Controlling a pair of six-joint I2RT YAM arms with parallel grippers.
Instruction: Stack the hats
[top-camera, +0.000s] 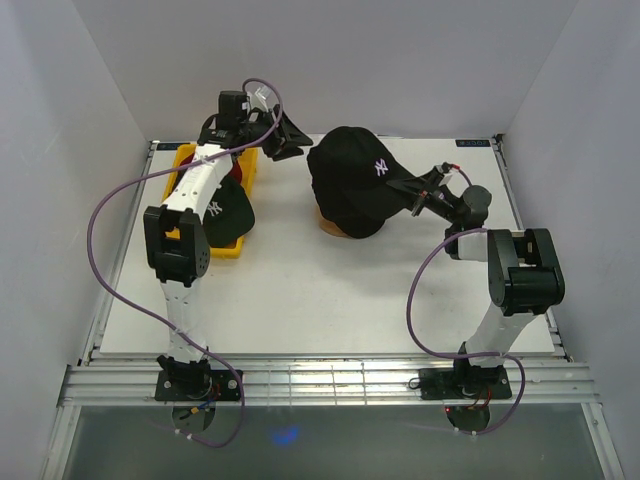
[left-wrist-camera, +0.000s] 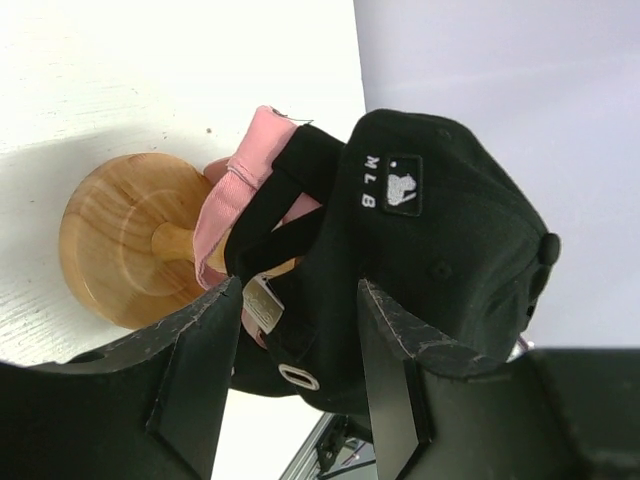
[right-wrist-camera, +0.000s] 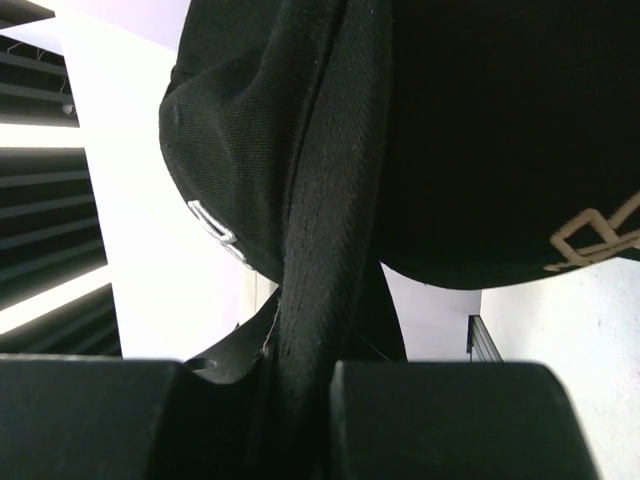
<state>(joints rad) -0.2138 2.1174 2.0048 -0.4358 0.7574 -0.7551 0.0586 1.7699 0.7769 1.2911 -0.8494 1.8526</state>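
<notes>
The black cap sits on top of the stand, a little toward 1 o'clock from the middle of the table. Its brim points to 3 o'clock. The right gripper is clamped on that brim; in the wrist view the brim's edge runs down between the closed fingers. In the left wrist view a pink cap lies under the black one on the same stand.

The left gripper hangs at 10 o'clock from the stack, near the back wall. Its jaws are spread apart with nothing between them, and they face the rear of the black cap.

A green cap lies in the tray at 9 o'clock from the stack, partly under the left arm.
</notes>
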